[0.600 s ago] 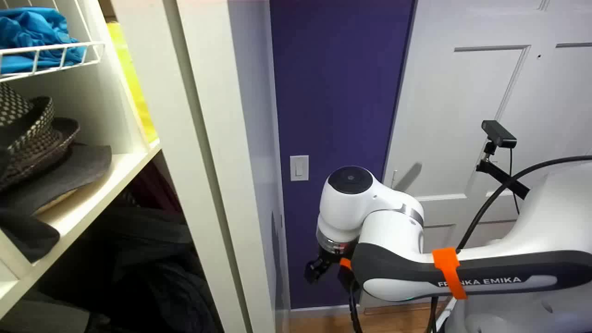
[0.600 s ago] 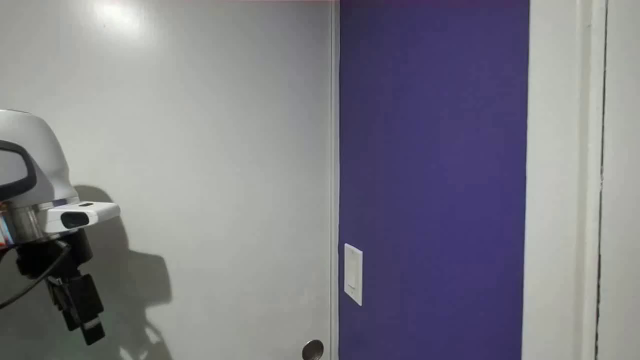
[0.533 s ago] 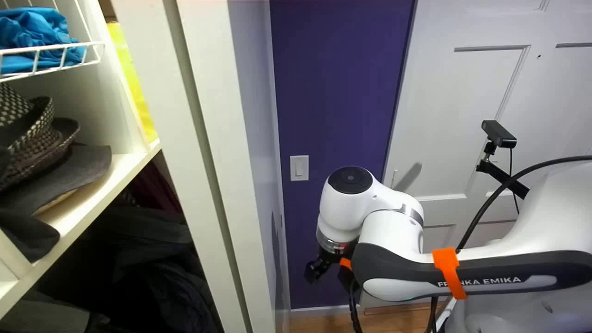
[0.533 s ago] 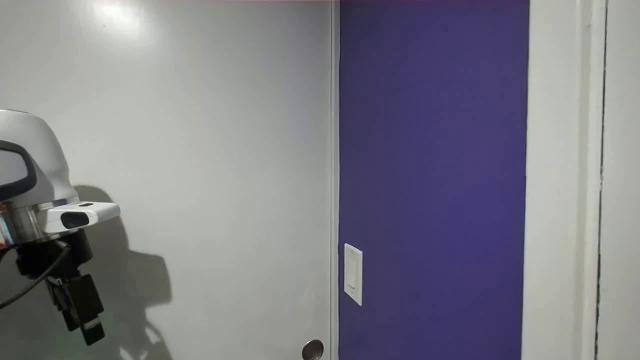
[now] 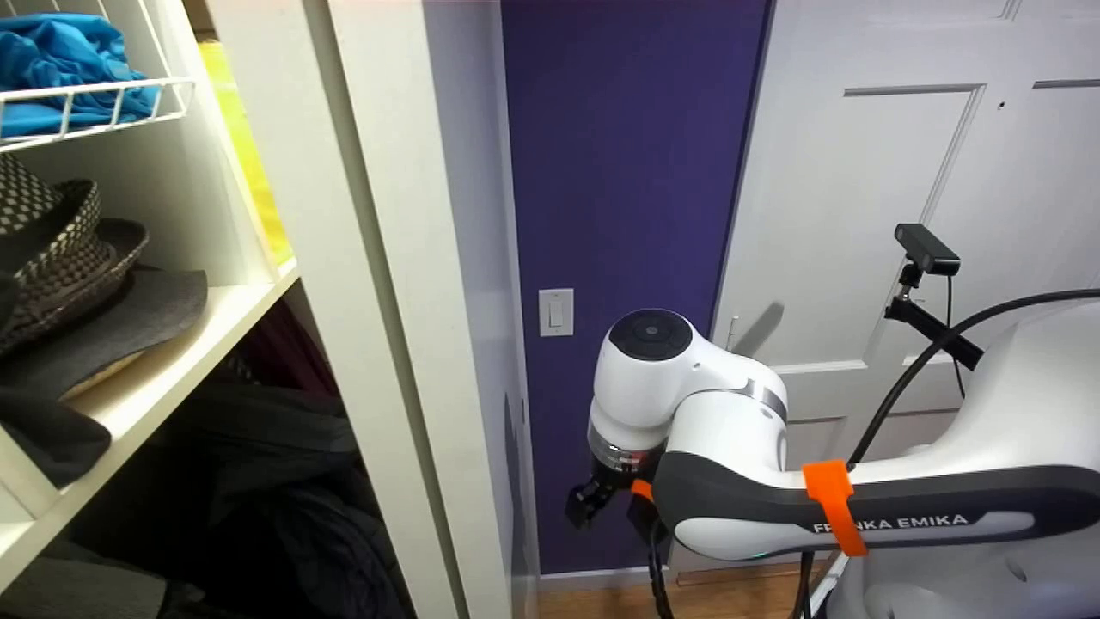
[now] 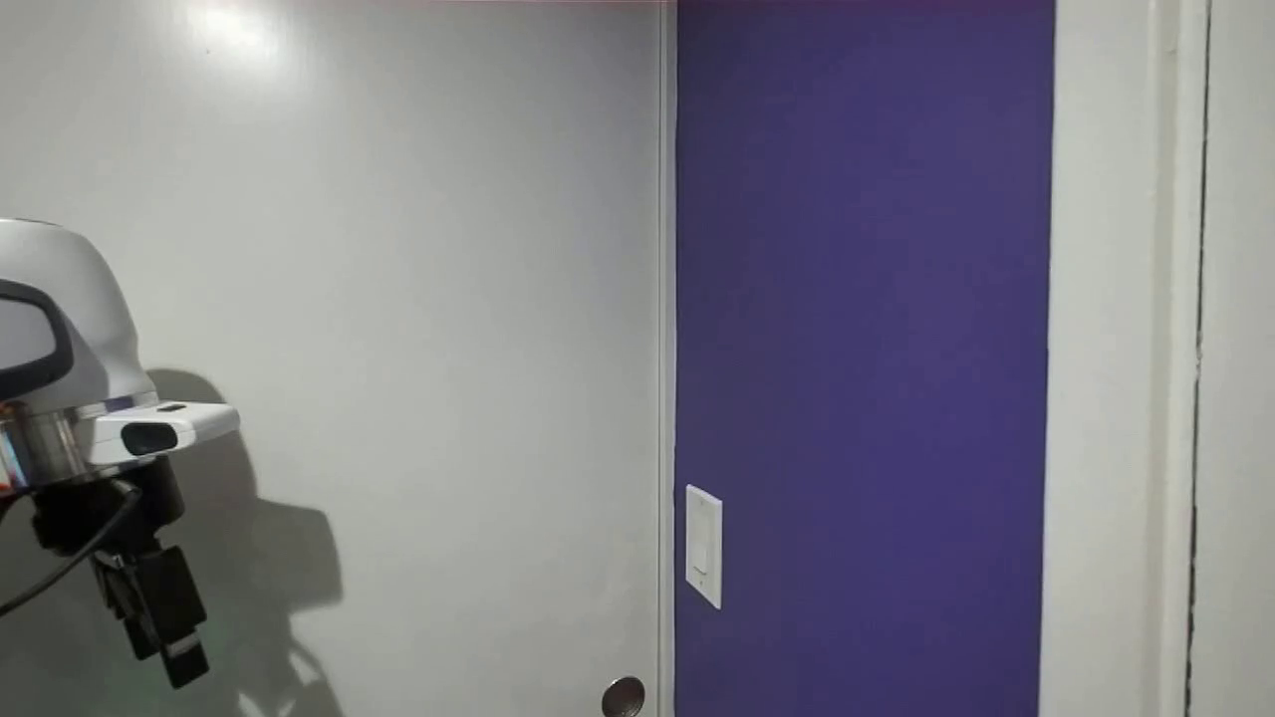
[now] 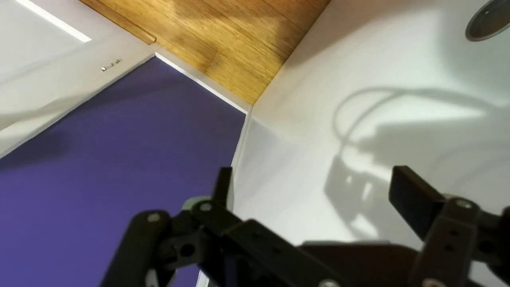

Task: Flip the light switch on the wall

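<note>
The light switch [image 5: 556,312] is a small white upright plate on the deep purple wall [image 5: 632,172]. In an exterior view the switch [image 6: 703,546] sits near the left edge of the purple wall [image 6: 862,299]. In the wrist view the purple wall [image 7: 99,179] fills the left, and the switch is out of view. My black gripper [image 5: 589,503] points downward, below and to the right of the switch there. In an exterior view the gripper [image 6: 164,647] is far left of the switch. In the wrist view its fingers [image 7: 312,179] are wide apart with nothing between them.
A white panelled door [image 5: 876,198] stands right of the purple wall. A smooth white panel [image 6: 428,299] with a round recessed pull [image 6: 623,696] meets the wall. Shelves with hats [image 5: 77,258] are at the left. A mounted camera [image 5: 926,249] and wooden floor [image 7: 223,36] also show.
</note>
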You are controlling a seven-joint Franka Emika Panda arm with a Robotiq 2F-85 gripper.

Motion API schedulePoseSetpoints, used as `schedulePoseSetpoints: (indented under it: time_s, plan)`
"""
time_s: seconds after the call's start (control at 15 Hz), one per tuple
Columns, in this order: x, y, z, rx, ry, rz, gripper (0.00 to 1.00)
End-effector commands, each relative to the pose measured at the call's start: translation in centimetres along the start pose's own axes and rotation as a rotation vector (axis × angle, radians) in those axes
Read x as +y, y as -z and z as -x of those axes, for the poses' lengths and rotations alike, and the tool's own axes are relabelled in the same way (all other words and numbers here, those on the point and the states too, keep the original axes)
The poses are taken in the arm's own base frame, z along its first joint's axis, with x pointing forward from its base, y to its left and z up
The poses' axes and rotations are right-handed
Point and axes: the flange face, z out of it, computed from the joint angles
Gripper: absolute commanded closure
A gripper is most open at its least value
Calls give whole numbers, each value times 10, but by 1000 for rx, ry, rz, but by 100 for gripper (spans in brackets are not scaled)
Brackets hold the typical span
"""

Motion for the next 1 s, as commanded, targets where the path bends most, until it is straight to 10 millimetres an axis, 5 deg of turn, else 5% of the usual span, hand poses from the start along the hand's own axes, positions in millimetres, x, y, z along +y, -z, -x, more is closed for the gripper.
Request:
schedulePoseSetpoints:
  time_s: [0.0,0.6,0.87,0.93]
  plan:
    - [6,-4,-4,-14,-1,17,0]
    - [98,-43,-55,-68,-51,156,0]
    - [128,-56,-67,-44,-114,260,0]
    - [119,-49,-63,-46,-74,236,0]
